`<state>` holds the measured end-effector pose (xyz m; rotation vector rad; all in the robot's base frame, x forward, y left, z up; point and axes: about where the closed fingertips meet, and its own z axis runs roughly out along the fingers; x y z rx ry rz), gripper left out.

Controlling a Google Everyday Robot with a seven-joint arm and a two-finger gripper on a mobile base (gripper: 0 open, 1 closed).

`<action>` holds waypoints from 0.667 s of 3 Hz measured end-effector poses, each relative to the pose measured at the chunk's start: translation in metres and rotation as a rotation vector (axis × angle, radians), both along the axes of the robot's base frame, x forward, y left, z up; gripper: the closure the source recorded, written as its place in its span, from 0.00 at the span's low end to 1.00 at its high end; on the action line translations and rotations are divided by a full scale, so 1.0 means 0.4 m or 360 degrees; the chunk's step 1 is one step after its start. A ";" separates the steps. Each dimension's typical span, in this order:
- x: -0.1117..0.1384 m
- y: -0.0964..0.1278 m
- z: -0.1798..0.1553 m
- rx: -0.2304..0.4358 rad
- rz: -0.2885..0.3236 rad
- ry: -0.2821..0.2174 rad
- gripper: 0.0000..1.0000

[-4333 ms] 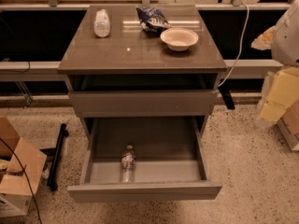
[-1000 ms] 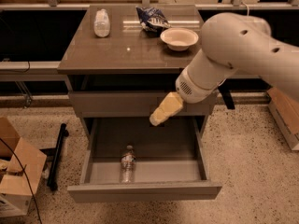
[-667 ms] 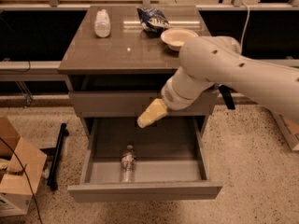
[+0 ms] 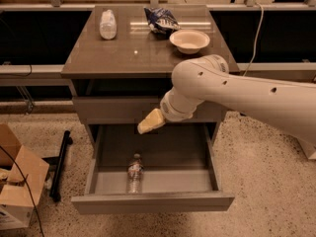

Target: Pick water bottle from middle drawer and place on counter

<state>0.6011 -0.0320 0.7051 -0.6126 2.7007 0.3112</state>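
The water bottle (image 4: 134, 173) lies on its side in the open middle drawer (image 4: 153, 201), near the front, cap pointing away from the front panel. My gripper (image 4: 149, 122) hangs on the white arm above the drawer's back half, up and a little right of the bottle, apart from it. The counter (image 4: 118, 53) is the glossy top of the cabinet.
On the counter stand a squat white bottle (image 4: 107, 24), a blue chip bag (image 4: 161, 19) and a white bowl (image 4: 189, 40). A shut drawer front (image 4: 113, 110) sits above the open drawer. A cardboard box (image 4: 17, 186) and a black stand (image 4: 60, 164) are on the floor at left.
My arm has swung in from the right and moved left and down, bringing the gripper over the open drawer. The bottle has not moved.
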 end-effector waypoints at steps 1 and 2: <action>-0.002 0.036 -0.052 0.0061 0.0025 0.0064 0.00; 0.001 0.104 -0.141 0.0121 0.0048 0.0150 0.00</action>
